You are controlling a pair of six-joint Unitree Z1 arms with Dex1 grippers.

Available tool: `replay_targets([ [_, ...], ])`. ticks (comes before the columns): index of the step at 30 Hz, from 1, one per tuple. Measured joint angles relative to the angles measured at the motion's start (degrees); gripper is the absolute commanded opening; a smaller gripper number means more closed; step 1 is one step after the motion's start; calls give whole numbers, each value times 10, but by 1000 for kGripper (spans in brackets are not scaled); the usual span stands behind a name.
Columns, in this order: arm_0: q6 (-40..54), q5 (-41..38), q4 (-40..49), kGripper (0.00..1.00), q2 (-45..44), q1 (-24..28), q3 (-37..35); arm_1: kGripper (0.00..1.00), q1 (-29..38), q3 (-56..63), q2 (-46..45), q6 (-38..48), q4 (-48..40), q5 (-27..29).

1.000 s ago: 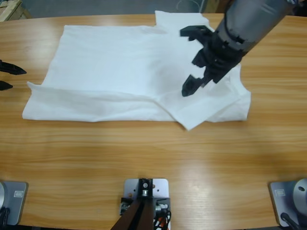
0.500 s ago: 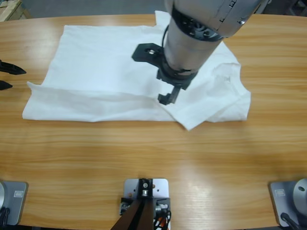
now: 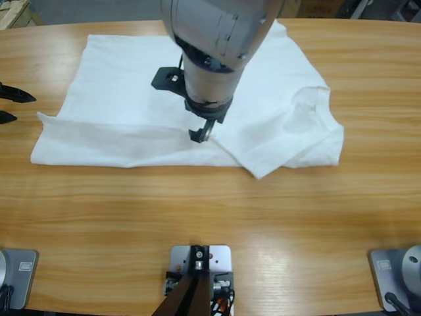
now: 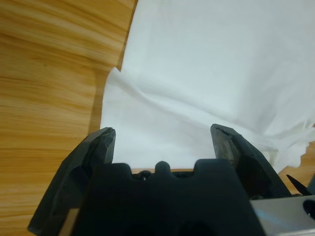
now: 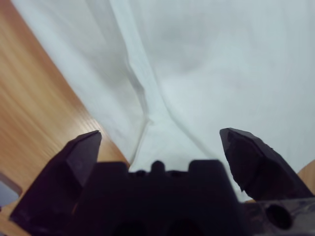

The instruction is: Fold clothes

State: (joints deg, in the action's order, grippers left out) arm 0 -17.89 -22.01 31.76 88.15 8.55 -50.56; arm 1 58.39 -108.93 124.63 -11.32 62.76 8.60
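Observation:
The clothes are one white T-shirt (image 3: 131, 85) spread across the far half of the wooden table (image 3: 210, 210), its near edge folded up in a long strip and its right end lying as a loose flap. My right gripper (image 3: 200, 133) hangs open just above the fold line near the shirt's middle. In the right wrist view a fold seam of the shirt (image 5: 221, 64) runs between the right gripper's (image 5: 160, 140) spread jaws. My left gripper (image 3: 10, 105) waits open at the table's left edge, and the left wrist view looks past it (image 4: 162, 135) at the shirt's (image 4: 221, 59) left corner.
The right arm's big silver body covers the shirt's upper middle. Bare wood runs along the whole near half of the table and to the left of the shirt. A pale wooden object (image 3: 13, 10) sits past the far left corner.
The right arm has swung left across the shirt, from over its right part to its middle, and its gripper now points down at the front fold. The left gripper and the shirt have not moved.

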Motion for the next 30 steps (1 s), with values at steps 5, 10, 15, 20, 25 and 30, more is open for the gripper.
replay_targets([
  [5,0,0,0,757,0,0,0,1000,0,0,17,0,-16,0],
  [10,0,0,0,757,0,0,0,1000,0,0,27,0,-40,0],
  [15,0,0,0,757,1,0,0,1000,0,1,36,1,-57,1],
  [20,0,0,0,757,1,0,0,1000,0,13,40,4,-71,11],
  [25,0,0,0,757,1,0,0,1000,0,15,50,11,-75,33],
  [30,0,0,0,757,2,0,0,1000,-2,15,65,22,-76,58],
])
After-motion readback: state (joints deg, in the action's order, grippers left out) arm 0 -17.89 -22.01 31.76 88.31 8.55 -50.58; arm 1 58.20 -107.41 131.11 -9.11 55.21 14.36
